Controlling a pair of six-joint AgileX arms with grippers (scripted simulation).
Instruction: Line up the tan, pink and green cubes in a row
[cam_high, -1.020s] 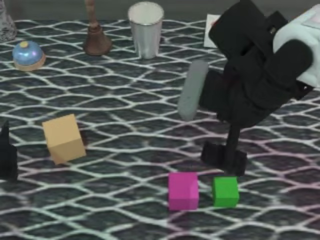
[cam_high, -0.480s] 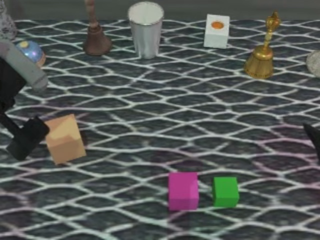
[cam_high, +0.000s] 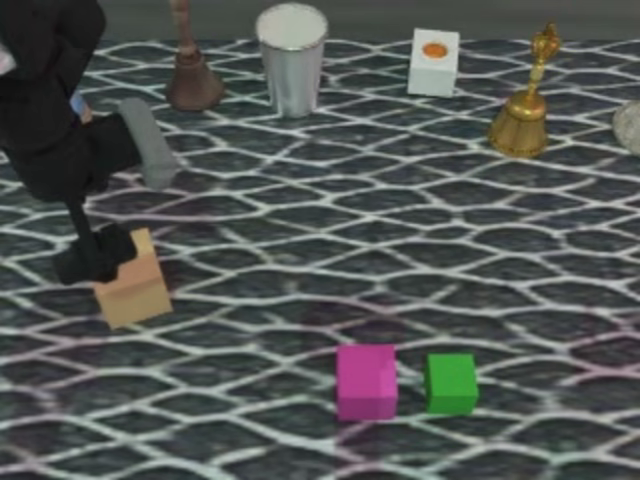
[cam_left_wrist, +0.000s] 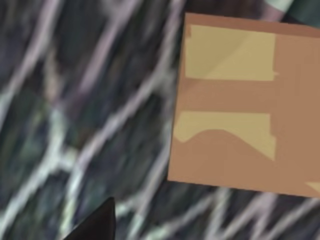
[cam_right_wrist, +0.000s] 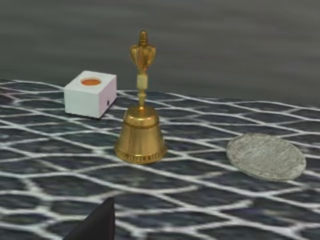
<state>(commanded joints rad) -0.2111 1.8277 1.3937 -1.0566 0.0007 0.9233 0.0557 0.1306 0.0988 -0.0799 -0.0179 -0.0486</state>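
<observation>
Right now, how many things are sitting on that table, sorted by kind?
Cubes: 3, the tan cube, pink cube, green cube
Bells: 3, wooden-handled bell, gold bell, blue desk bell
Cups: 1, silver cup
White block with orange dot: 1
Grey disc: 1
Glass object: 1
Total: 10

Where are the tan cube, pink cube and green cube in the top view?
tan cube (cam_high: 137, 296): top view, front face, clear of the left gripper.
pink cube (cam_high: 365, 372): top view, middle of its top face.
green cube (cam_high: 449, 378): top view, middle of its top face.
</observation>
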